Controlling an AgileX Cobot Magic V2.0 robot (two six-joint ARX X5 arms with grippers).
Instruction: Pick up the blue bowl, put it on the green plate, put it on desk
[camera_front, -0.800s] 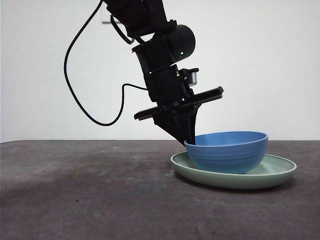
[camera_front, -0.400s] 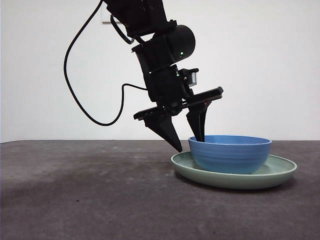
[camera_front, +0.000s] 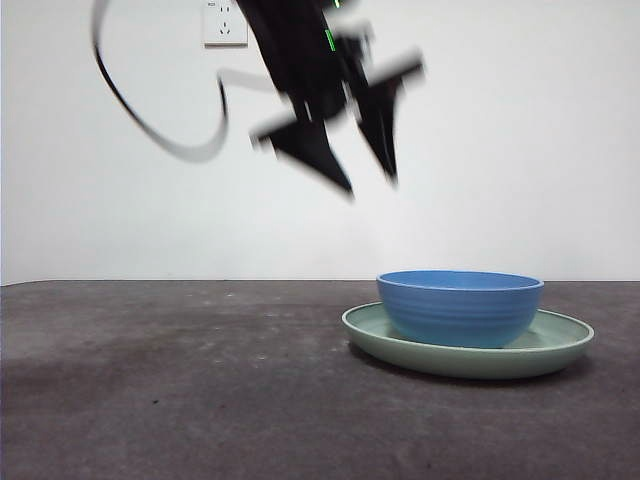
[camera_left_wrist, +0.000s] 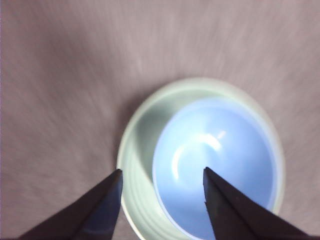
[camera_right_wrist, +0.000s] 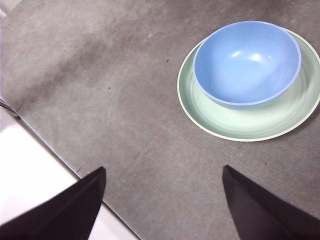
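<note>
Left gripper wide, empty, well above blue bowl — bowl inside green plate rim

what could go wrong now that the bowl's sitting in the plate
The blue bowl sits off-centre on the green plate, so it might slide if the plate is bumped. The next grasp, on the bowl's rim, could drag or tip the plate. The left gripper is blurred, open, directly above; a fast descent could hit the rim.

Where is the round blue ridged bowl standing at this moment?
In the front view, the round blue ridged bowl sits inside the wide pale green plate, at the right on the dark mottled desk. The open left gripper hangs above it, not touching.
</note>
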